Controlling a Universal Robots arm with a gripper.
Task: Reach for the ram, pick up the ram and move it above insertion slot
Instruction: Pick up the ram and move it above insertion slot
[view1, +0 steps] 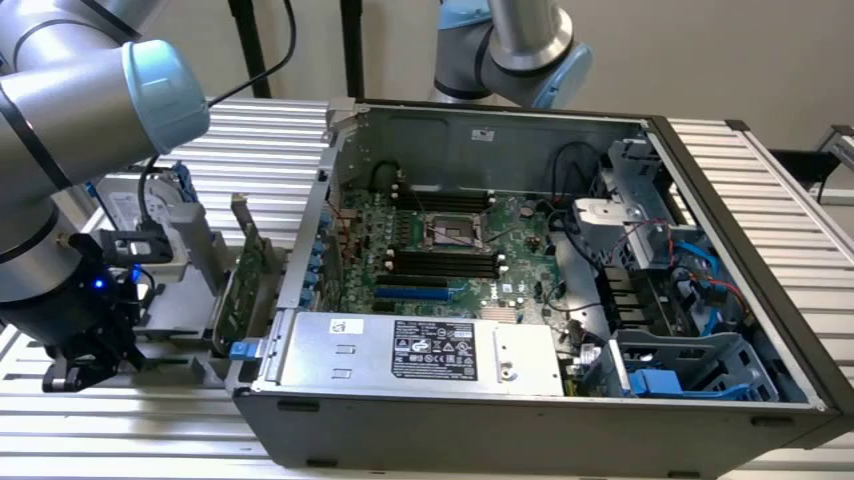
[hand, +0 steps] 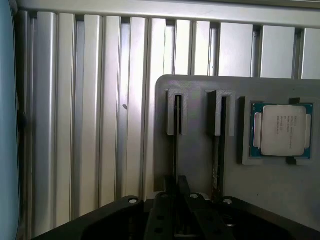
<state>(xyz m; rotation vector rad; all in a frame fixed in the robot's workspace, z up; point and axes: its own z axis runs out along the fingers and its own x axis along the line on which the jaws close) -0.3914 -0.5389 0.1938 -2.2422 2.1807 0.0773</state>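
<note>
Ram (hand: 176, 150): a thin stick seen edge-on, standing in one of two narrow slots of a grey holder (hand: 200, 100), the slot farther from the processor.
Neighbouring slot: a second dark, stick-like piece (hand: 218, 150) stands in it; what it is cannot be told.
Gripper (hand: 177, 185): lined up with the ram's slot and right at the stick. Whether it touches the stick cannot be told; it is pressed together.
Gripper, exterior view (view1: 80, 365): low at the exterior view's left, at the near end of the holder (view1: 180, 320), outside the computer.
Processor (hand: 282, 130): lies flat in a square recess of the holder, beside the two slots.
Expansion card (view1: 247, 280): green, standing upright between the holder and the case wall.
Computer case (view1: 534, 420): open on top, well apart from the gripper; its side wall rises between the holder and the boards inside.
Insertion slot (view1: 441, 262): among the black memory slots on the motherboard (view1: 521, 235), beside the processor socket; which one cannot be told.
Power supply (view1: 427, 350): a grey box with a label, in the case's near corner.
Table (hand: 100, 125): ribbed aluminium, under the holder and the case.
Second arm (view1: 521, 50): behind the case, at the back.
</note>
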